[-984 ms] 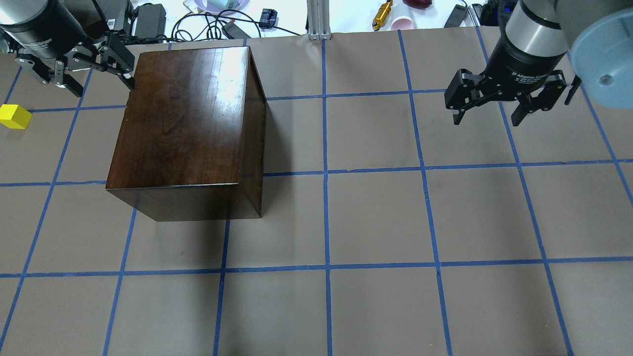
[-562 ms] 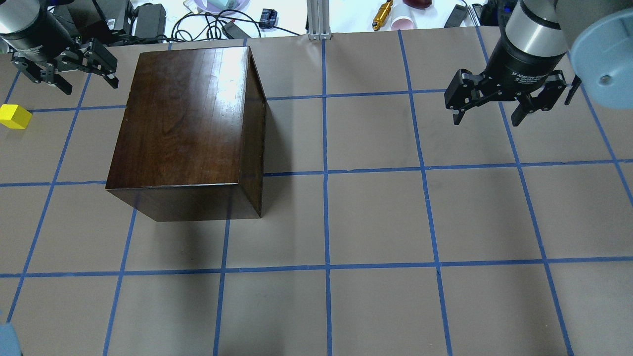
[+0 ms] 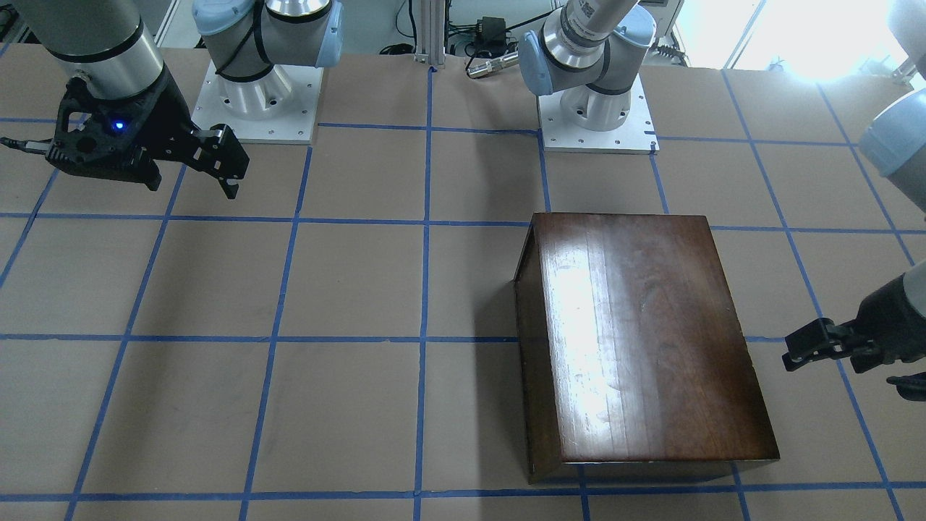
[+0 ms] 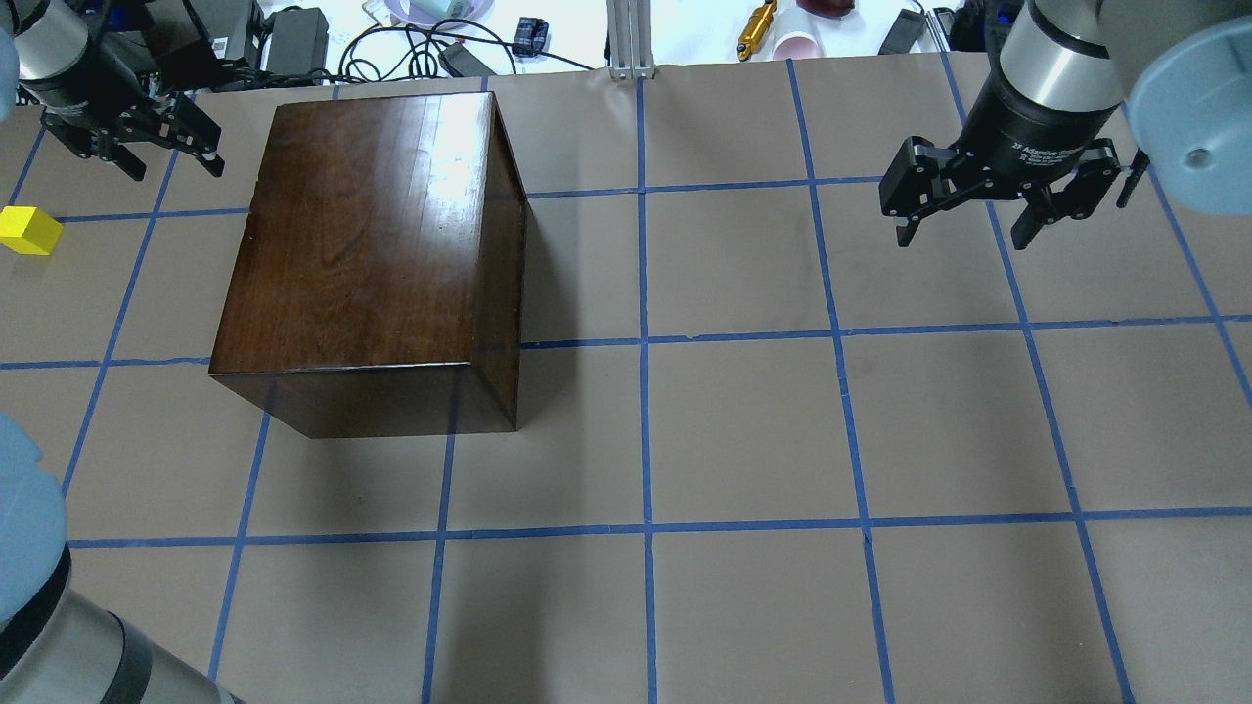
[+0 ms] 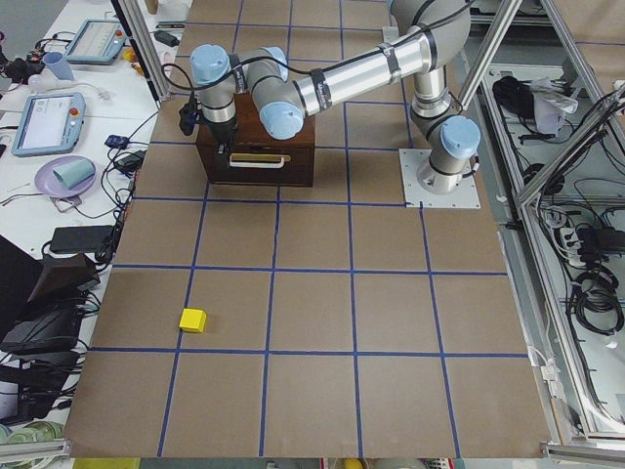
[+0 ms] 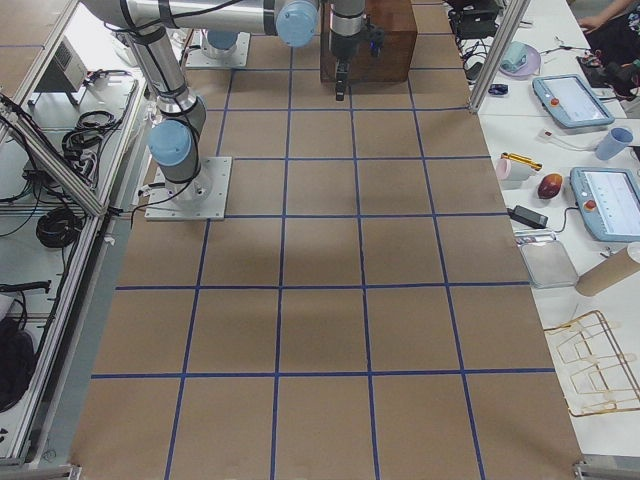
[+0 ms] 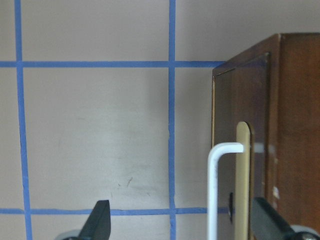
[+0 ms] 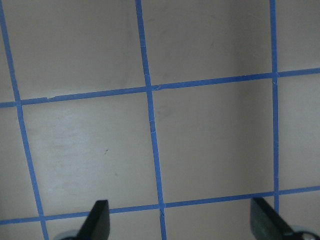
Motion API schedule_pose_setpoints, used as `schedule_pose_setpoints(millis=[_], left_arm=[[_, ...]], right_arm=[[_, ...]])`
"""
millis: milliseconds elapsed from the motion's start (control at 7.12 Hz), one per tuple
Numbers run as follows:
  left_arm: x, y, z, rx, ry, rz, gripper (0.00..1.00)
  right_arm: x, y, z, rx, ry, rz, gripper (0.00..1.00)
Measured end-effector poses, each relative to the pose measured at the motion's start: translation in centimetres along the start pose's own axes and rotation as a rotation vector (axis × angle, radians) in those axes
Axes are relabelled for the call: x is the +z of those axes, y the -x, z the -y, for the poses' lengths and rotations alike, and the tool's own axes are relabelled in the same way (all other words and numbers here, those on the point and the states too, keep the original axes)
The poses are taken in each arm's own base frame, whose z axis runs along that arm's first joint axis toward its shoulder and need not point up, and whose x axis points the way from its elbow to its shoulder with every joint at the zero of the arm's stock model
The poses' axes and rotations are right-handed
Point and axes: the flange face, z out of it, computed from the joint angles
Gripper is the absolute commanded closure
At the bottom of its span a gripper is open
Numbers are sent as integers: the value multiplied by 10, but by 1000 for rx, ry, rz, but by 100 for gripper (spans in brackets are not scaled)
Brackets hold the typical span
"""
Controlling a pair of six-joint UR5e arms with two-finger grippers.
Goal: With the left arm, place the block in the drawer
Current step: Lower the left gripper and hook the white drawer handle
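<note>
Right tool (image 4: 961, 238) lettered "Adaptive", left tool (image 4: 176, 171) spread

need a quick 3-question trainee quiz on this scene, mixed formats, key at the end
1. True or false: the drawer is pulled open.
2. Where is the block relative to the wooden box? A) on top of it B) on the table, apart from it C) held in a gripper
3. Short answer: which is nearer the wooden box, the left gripper or the right gripper?
Key: 1 false; 2 B; 3 left gripper.
</note>
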Motion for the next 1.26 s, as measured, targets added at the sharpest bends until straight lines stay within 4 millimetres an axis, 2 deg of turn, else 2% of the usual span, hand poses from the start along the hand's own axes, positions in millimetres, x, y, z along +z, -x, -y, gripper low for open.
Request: schedule_pose_setpoints(millis=[281, 703, 1124, 1265], left_arm=[[21, 20, -8, 5, 26, -97, 0], [52, 19, -21, 51, 69, -194, 0], [74, 12, -30, 63, 100, -246, 0], [79, 12, -33, 60, 102, -259, 6]], right_arm=[[0, 0, 0, 0, 0, 0, 0], [0, 0, 0, 0, 0, 0, 0], [0, 0, 0, 0, 0, 0, 0], [0, 0, 0, 0, 0, 0, 0]])
